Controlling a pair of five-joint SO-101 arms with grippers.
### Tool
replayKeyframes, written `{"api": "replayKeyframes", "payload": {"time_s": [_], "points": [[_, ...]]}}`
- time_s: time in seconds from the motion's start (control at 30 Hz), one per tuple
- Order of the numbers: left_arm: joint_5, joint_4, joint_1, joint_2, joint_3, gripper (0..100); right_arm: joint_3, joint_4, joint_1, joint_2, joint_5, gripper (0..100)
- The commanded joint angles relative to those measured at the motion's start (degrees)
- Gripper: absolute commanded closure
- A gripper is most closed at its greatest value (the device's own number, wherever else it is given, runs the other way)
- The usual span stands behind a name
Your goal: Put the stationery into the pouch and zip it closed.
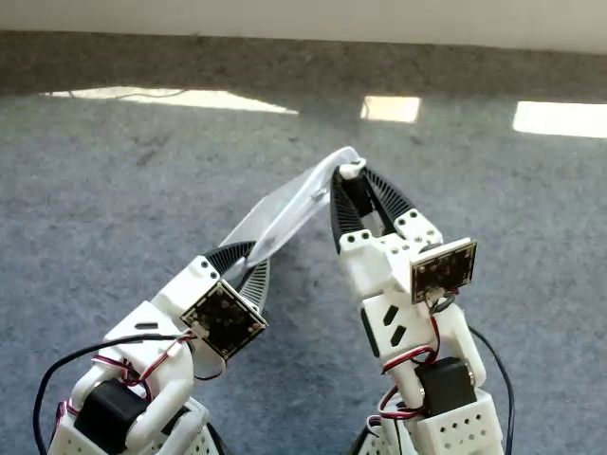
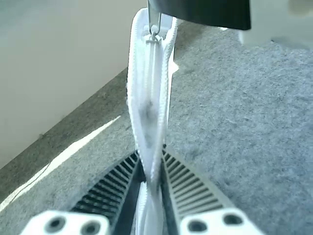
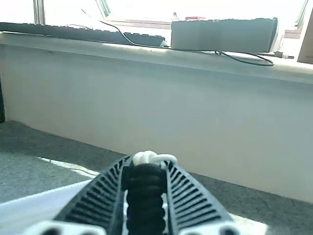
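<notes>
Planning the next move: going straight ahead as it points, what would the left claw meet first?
The left claw grips the white translucent zip pouch; beyond it, probably the right claw at the pouch's far end.

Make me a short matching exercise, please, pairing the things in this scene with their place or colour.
1. left gripper
2. right gripper
3. pouch
4. table

A. grey, carpet-like
B. white, held up between both grippers
C. shut on the pouch's zipper-slider end
D. shut on the pouch's opposite end

Pairs: 1-D, 2-C, 3-B, 4-A
</notes>
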State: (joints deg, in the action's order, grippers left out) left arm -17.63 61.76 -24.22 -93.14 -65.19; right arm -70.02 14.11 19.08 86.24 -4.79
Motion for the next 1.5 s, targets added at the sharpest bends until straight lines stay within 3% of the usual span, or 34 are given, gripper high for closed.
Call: {"api": "replayKeyframes", "payload": {"time_s": [0.0,0.17,0.4,0.67,0.87,1.47], "points": [[-0.53,2.02,1.71,-0.13,0.92,100,1.71,-2.77,-5.05,0.13,0.26,99.4],[-0.53,3.34,1.8,-0.22,1.27,100,1.8,-2.77,-6.73,0.13,0.26,99.4],[-0.62,4.57,7.25,-0.4,2.51,100,1.89,-2.77,-6.81,0.13,-2.64,99.4],[-0.62,7.56,8.84,-7.78,2.51,100,1.71,-2.77,-6.81,0.13,-3.16,99.4],[-0.35,7.3,15.52,-8.75,2.33,100,1.63,-2.77,-6.81,0.13,-3.16,99.4],[2.99,6.07,22.29,-9.27,2.51,100,1.71,-2.86,-8.31,0.22,-2.9,99.4]]}}
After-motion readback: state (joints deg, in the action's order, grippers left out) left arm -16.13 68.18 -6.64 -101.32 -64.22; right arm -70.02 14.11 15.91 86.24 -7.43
